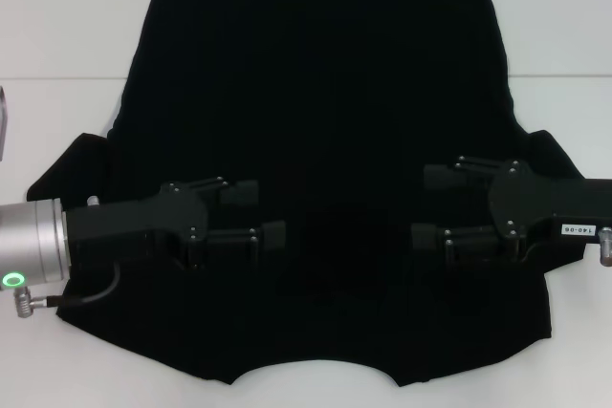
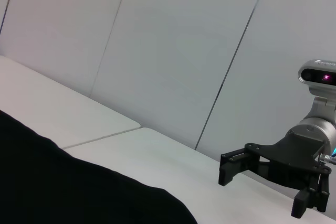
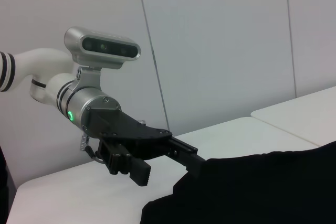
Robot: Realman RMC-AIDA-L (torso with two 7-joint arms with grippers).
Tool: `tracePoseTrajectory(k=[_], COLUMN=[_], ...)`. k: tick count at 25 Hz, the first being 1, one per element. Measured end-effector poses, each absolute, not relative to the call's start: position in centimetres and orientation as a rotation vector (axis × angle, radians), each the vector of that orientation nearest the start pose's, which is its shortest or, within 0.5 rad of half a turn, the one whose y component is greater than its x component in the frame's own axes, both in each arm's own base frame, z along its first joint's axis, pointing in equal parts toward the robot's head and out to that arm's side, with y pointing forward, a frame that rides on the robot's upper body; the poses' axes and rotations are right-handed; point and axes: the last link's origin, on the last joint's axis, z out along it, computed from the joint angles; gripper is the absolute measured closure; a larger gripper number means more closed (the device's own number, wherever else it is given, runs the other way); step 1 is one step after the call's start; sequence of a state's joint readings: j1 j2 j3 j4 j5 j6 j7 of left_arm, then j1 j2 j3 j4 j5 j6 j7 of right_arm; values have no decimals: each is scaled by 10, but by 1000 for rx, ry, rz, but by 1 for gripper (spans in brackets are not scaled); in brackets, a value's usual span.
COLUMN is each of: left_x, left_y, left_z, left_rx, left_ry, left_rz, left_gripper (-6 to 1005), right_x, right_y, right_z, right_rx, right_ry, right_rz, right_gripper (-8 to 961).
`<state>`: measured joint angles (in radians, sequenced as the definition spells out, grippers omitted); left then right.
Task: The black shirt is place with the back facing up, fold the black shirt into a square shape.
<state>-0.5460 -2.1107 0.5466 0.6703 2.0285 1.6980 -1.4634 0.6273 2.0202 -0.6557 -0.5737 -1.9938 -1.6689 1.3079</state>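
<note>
The black shirt (image 1: 316, 112) lies spread flat on the white table (image 1: 57, 112), plain side up, neck opening toward me and hem at the far edge. No lettering shows. My left gripper (image 1: 258, 213) is open and empty over the shirt's near left part, fingers pointing inward. My right gripper (image 1: 428, 206) is open and empty over the near right part, facing the left one. The left wrist view shows the shirt (image 2: 79, 192) and the right gripper (image 2: 262, 192) beyond it. The right wrist view shows the shirt (image 3: 252, 187) and the left gripper (image 3: 165, 167).
A pale object (image 1: 3, 126) shows at the left edge of the table. The shirt's sleeves (image 1: 67, 169) spread out to both sides. White wall panels (image 2: 184, 51) stand behind the table.
</note>
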Motion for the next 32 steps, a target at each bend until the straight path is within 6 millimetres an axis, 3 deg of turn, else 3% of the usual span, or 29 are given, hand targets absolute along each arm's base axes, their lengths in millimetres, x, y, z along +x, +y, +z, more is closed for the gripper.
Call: tracePoseTrajectory(k=[23, 32], left_x=[-249, -276], left_y=[322, 347], left_z=[6, 22], left_rx=[-2703, -2430], left_ry=[-743, -1025], left_rz=[-908, -825], left_gripper=[139, 140], right_x=[236, 228], right_y=[343, 349], right_z=[13, 2], right_rx=[-2823, -2799], right_ry=[439, 464], right_rz=[809, 811], right_gripper=[12, 13])
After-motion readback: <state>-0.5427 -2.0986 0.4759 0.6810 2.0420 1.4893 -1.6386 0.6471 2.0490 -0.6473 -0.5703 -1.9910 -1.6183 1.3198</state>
